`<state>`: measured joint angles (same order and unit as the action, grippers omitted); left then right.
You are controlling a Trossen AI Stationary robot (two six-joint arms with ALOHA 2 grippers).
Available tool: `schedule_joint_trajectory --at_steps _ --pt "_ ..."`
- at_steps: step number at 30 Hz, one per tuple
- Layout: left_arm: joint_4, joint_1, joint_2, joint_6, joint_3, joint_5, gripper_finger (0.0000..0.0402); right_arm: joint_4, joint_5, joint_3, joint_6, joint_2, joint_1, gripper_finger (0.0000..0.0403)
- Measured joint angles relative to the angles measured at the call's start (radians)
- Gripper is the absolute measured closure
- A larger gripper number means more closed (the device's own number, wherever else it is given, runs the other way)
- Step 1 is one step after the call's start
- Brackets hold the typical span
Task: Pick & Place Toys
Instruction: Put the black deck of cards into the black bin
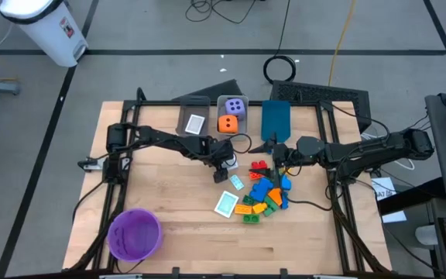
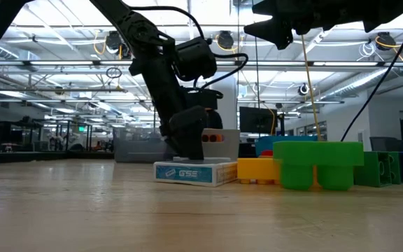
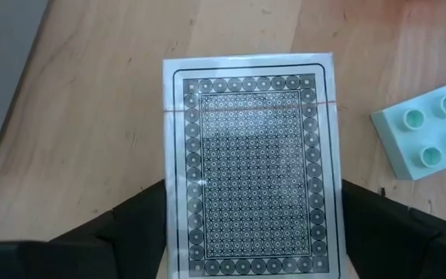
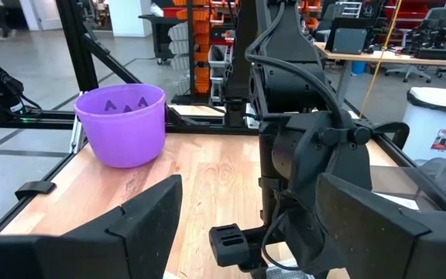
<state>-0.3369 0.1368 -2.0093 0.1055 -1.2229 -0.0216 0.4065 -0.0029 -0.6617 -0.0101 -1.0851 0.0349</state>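
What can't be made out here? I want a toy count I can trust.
High view: card box beneath the left gripper, mostly covered by it.
Left wrist view: that card box's near end, cut off by the picture edge.
High view: brick pile, overlapping and too small to count.

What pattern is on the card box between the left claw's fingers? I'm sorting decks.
Tiny black circles in a grid with a circle border, on the white rectangular card box; clearest in the left wrist view.

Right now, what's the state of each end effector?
Left end effector: holding a card box.
Right end effector: open, holding nothing.
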Motion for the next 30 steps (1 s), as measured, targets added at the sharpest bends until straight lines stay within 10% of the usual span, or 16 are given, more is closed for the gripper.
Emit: schedule_joint_trajectory --at_steps 30 --pt "-0.323 0.201 0.551 0.122 0.002 -0.322 0.0079 -0.062 0.001 0.0 -0.021 0.076 0.0 0.0115"
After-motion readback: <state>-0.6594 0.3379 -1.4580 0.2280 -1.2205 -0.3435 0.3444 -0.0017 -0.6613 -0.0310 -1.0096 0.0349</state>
